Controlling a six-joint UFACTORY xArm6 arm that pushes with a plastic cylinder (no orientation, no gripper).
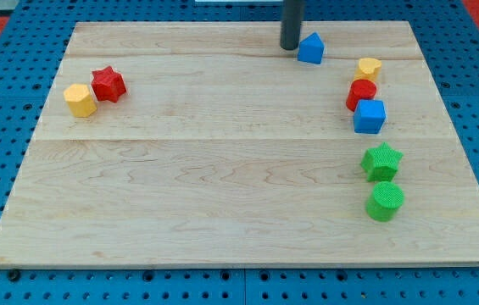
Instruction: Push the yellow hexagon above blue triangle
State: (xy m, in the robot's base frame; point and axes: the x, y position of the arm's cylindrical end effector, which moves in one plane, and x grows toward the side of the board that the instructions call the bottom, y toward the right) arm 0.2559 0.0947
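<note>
A yellow hexagon lies at the view's left on the wooden board, touching a red star up and to its right. The blue triangle sits near the view's top, right of centre. My tip rests on the board just left of the blue triangle, close to it or touching its left side. The tip is far from the yellow hexagon, which lies well to the left and lower in the view.
Down the view's right side stand a small yellow block, a red round block, a blue cube, a green star and a green cylinder. A blue pegboard surrounds the board.
</note>
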